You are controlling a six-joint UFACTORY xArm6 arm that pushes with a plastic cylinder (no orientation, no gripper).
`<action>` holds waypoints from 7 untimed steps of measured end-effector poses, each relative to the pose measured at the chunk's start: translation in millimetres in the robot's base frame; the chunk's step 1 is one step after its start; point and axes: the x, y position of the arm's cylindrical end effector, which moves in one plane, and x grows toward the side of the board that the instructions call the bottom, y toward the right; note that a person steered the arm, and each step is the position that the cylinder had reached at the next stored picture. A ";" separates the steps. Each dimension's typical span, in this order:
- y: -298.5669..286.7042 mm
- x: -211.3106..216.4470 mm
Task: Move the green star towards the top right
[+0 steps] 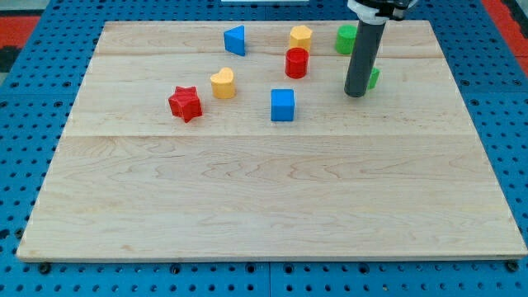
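Right now my tip [356,94] touches green block [374,78] (mostly hidden); no tool jaws on rig.

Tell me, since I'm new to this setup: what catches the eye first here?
My tip stands at the board's upper right, its dark rod hiding most of a green block just to its right. Left of it, coloured blocks cluster along the top, the red star farthest left, the blue cube nearest.

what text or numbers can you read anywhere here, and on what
None: no word, label, brand, number or sign shows anywhere.
The blocks, such as the red star and blue cube, have plain faces.
The wooden board shows only grain.
My tip and its dark rod carry no marking.
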 end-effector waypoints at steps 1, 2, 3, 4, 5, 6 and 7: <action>-2.4 -12.4; -4.1 -52.3; 6.0 -66.4; 8.4 -68.1; 8.4 -79.0; 4.9 -83.3; 4.9 -84.0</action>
